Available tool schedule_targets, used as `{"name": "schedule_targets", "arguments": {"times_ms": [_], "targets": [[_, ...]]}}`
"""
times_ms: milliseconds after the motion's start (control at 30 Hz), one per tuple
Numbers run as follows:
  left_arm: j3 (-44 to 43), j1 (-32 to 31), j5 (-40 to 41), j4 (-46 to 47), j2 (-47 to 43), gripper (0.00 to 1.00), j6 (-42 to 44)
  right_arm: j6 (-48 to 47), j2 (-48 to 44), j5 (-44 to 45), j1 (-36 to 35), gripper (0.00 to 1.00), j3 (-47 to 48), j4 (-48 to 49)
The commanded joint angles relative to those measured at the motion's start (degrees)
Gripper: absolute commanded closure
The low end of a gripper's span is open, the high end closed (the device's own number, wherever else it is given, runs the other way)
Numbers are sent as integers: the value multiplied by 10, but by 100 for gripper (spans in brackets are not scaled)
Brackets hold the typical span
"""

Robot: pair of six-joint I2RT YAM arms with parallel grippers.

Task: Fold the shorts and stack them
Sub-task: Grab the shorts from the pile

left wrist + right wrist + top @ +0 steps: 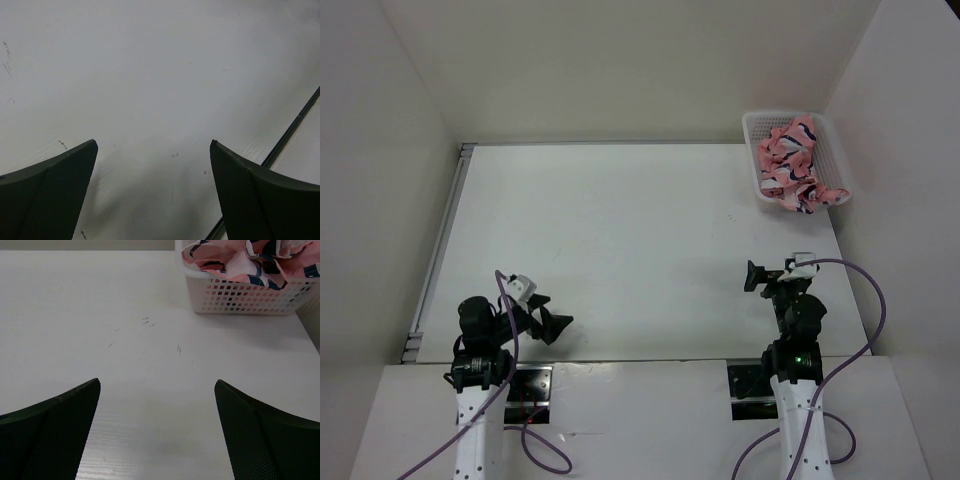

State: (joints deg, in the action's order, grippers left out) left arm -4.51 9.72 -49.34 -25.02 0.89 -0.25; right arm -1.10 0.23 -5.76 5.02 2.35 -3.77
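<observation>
Salmon-pink shorts with dark navy and white shapes lie crumpled in a white mesh basket at the table's far right; one edge hangs over the basket's near right rim. They also show in the right wrist view. My left gripper is open and empty, low over the near left of the table; its view shows only bare tabletop between the fingers. My right gripper is open and empty at the near right, well short of the basket.
The white table is walled in by white panels on the left, back and right. A metal rail runs along its left edge. The table's edge seam shows in the left wrist view.
</observation>
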Motion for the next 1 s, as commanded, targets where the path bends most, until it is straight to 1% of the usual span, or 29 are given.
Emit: {"name": "schedule_targets", "arguments": {"times_ms": [0,100,133,167,200,233,267,300,333,367,400,433,467,500,533,567,600,633,667,700,733,767,800,833,867,900,933,967], "targets": [[-15,4,-42,-7,-8,0,3,3,-4,8,-3,0,-24,32],[-15,4,-87,6,-8,0,3,3,-4,3,-3,0,-24,32],[-9,4,-102,24,-8,0,3,3,-4,3,-3,0,-24,39],[-4,4,-109,30,-8,0,3,-49,-4,-26,-3,0,-12,52],[-4,4,-126,55,-8,0,3,-153,-4,-172,-3,0,-3,52],[-4,4,-126,80,-8,0,3,-194,-4,-235,-3,2,5,93],[-9,4,-120,104,-8,0,3,-426,-4,-310,-3,2,12,85],[-9,4,-120,153,-8,0,3,-641,-4,-484,-3,0,13,46],[-9,4,-115,184,-8,0,3,-846,-4,-522,-3,0,-22,30],[-9,4,-115,219,-3,0,3,-918,-4,-535,-10,1,-23,62],[-9,4,-107,278,3,0,3,-864,1,-570,-15,1,-23,110],[-9,4,-100,297,3,0,3,-822,1,-571,-22,1,-9,143],[-15,-5,-82,310,13,0,3,-747,1,-565,-40,1,-9,227],[-21,-14,-70,336,28,0,3,-752,1,-559,-54,1,-2,238],[-33,-14,-57,352,39,0,3,-752,26,-525,-68,1,10,231],[-40,-22,-44,366,53,0,3,-746,49,-502,-82,1,43,231],[-50,-31,-20,386,95,0,3,-731,81,-479,-111,1,64,231],[-63,-37,-8,395,126,0,3,-725,178,-432,-126,1,123,242],[-113,-51,5,395,164,0,3,-725,241,-404,-143,1,168,242],[-153,-61,40,388,263,0,3,-709,307,-363,-164,1,222,230],[-202,-73,63,371,323,0,3,-610,379,-235,-223,1,347,230],[-262,-108,91,345,457,0,3,-540,529,-135,-262,1,418,230],[-403,-128,154,262,527,0,3,-470,602,-26,-300,1,487,214],[-477,-144,174,214,594,0,3,-365,675,68,-344,1,635,187],[-547,-158,190,168,717,0,3,-329,808,145,-345,1,708,140],[-608,-181,242,119,768,0,3,-295,865,164,-345,1,775,56],[-699,-191,286,118,811,0,3,-228,915,185,-336,1,889,27],[-735,-198,332,118,883,0,3,-191,961,197,-321,1,937,5]]}}
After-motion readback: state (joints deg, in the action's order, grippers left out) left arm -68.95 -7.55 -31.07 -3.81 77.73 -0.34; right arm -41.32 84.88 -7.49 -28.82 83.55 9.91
